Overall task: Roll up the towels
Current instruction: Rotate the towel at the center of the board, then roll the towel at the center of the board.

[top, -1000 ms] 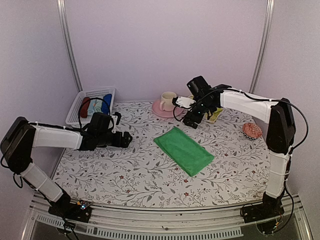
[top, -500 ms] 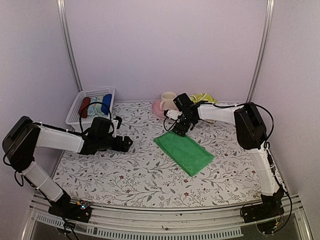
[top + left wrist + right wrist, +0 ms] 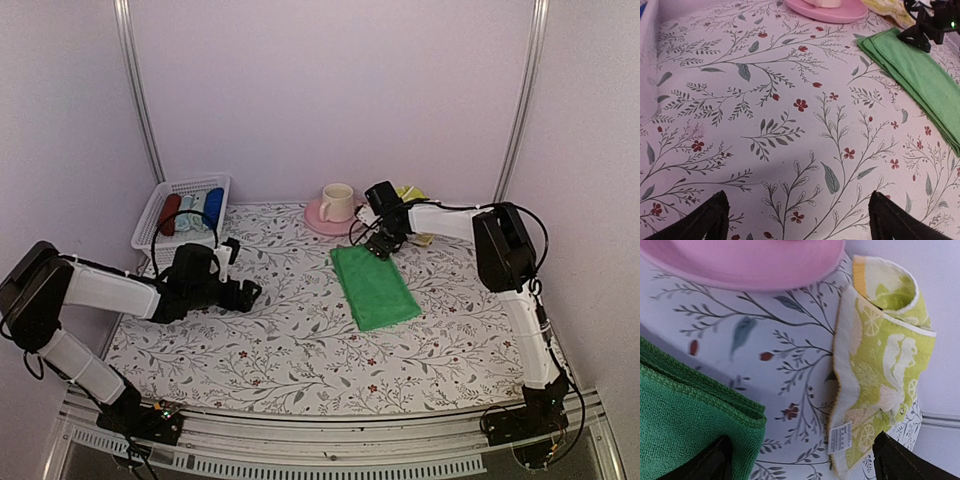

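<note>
The plain green towel [image 3: 372,288] lies folded flat in the middle of the table, its long side running from far to near; it also shows as green towel [image 3: 912,75] and green towel [image 3: 685,425]. The pale yellow printed towel [image 3: 880,355] lies crumpled at the back wall, partly hidden behind the right arm as yellow towel [image 3: 412,194]. My right gripper [image 3: 381,243] hovers open at the green towel's far end, one finger over its corner, the other over the yellow towel's edge [image 3: 802,455]. My left gripper [image 3: 245,293] is open over bare tablecloth [image 3: 797,212], left of the green towel.
A white basket [image 3: 150,225] at the back left holds dark red, pale blue and deep blue rolls. A pink saucer [image 3: 318,219] with a cream cup [image 3: 337,200] stands at the back, just left of my right gripper; saucer [image 3: 740,260] lies close ahead.
The green towel has swung from a diagonal lie to nearly straight. My right gripper moved down to its far end. The left gripper drew slightly nearer.
</note>
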`<control>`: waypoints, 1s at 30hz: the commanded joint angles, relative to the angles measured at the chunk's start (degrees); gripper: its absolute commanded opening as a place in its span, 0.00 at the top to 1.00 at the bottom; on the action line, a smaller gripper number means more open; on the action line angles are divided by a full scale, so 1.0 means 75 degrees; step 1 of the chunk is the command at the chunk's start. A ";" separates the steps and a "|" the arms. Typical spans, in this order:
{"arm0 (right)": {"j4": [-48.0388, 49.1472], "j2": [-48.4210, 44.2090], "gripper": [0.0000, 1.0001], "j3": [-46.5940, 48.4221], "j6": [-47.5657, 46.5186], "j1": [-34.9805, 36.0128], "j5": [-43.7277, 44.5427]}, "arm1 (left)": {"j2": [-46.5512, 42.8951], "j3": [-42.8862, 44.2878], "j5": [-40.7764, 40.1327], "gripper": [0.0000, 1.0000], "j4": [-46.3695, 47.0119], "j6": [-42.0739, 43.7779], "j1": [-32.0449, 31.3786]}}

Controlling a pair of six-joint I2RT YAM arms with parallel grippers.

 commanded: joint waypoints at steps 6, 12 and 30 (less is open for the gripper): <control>-0.0372 -0.0628 0.01 -0.0123 0.0120 -0.0823 0.0350 | -0.0630 0.0024 -0.1068 0.03 0.0872 0.1387 -0.0646; -0.0792 -0.2186 0.01 -0.0309 -0.0042 -0.0821 -0.1342 | -0.0805 0.0321 -0.2284 0.03 0.1185 0.1491 -0.1095; 0.2125 -0.8448 0.00 -0.8207 -0.3936 -0.0802 -0.5974 | 0.0947 -0.0149 0.2130 0.03 0.4822 0.7645 -0.1968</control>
